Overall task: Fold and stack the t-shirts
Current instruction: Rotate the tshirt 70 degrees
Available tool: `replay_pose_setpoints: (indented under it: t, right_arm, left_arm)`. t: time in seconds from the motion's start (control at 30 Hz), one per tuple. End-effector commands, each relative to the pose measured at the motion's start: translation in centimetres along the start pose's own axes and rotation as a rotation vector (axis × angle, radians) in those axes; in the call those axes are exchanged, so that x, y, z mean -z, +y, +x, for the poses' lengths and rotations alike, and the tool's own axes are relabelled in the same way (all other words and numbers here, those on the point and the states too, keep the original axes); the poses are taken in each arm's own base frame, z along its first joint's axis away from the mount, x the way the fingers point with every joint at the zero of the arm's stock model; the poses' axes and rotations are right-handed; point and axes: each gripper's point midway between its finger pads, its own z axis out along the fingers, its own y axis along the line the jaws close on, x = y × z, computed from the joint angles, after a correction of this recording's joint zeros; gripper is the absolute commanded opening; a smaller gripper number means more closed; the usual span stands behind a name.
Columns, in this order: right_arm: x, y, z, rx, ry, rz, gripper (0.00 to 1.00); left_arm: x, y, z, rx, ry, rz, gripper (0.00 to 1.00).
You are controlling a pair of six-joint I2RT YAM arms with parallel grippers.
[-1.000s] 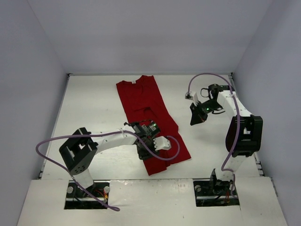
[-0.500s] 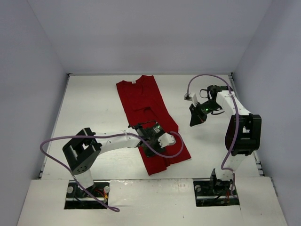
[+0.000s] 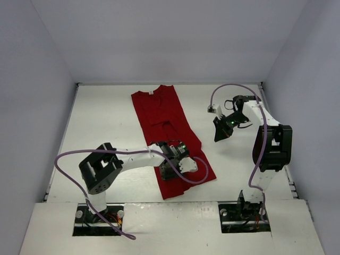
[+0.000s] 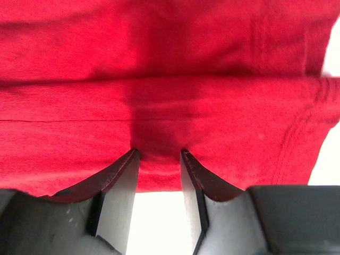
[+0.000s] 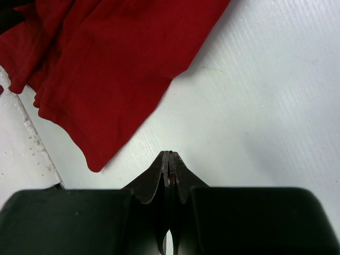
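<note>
The dark red t-shirt (image 3: 159, 109) lies as a long folded strip on the white table, collar at the far end, running diagonally toward the near right. My left gripper (image 3: 169, 169) is low over its near part. In the left wrist view the left gripper (image 4: 158, 154) has its jaws apart with the edge of the t-shirt (image 4: 170, 64) lying between the tips; the cloth is flat, not bunched. My right gripper (image 3: 219, 137) hovers to the right of the shirt. The right gripper (image 5: 169, 154) is shut on nothing over bare table, with the t-shirt (image 5: 117, 58) ahead and left of it.
Grey walls close the table (image 3: 106, 122) on the left, back and right. Purple cables (image 3: 64, 164) loop from both arms; the left one trails over the shirt's near end. The right arm's column (image 3: 271, 149) stands near the right edge.
My left arm has come down slightly over the shirt's lower part, and its jaws have narrowed a little. The right arm has hardly moved.
</note>
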Motion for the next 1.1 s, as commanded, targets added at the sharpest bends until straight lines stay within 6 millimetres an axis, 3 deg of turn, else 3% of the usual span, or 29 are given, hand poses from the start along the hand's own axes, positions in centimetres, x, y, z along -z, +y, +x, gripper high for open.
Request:
replay_pose_setpoints:
  t: [0.0,0.17,0.33,0.53,0.67,0.8,0.9,0.97,1.07]
  right_arm:
    - [1.2,0.6,-0.7,0.009,-0.003,0.015,0.0]
    - [1.3,1.3,-0.5,0.027,-0.002,0.014,0.0]
    - [1.6,3.0,0.4,0.172,0.049,0.038,0.0]
    - [0.1,6.7,3.0,0.309,0.147,0.003,0.0]
    - [-1.2,11.1,2.9,0.508,0.145,-0.066,0.0]
    - [-1.4,15.4,1.6,0.762,0.027,-0.131,0.0]
    - [-1.9,17.3,1.6,0.979,-0.035,-0.18,0.08]
    - [-2.4,18.4,1.6,1.1,-0.068,-0.212,0.13]
    - [-3.1,19.7,1.9,1.257,-0.076,-0.256,0.21]
  left_arm:
    - [1.9,-1.6,3.1,-0.113,0.092,0.042,0.33]
    - [2.7,-2.6,4.9,-0.182,0.129,0.095,0.32]
    - [2.5,-3.1,8.3,-0.234,0.199,0.114,0.32]
    - [2.1,-3.8,10.8,-0.27,0.24,0.146,0.31]
    - [2.4,-3.7,11.5,-0.306,0.222,0.15,0.31]
    - [4.8,-2.5,8.5,-0.237,0.033,0.151,0.36]
    - [8.7,-2.0,5.0,-0.206,-0.223,0.176,0.49]
    - [11.5,-2.3,3.2,-0.239,-0.391,0.17,0.56]
    - [14.5,-3.8,2.5,-0.365,-0.555,0.14,0.67]
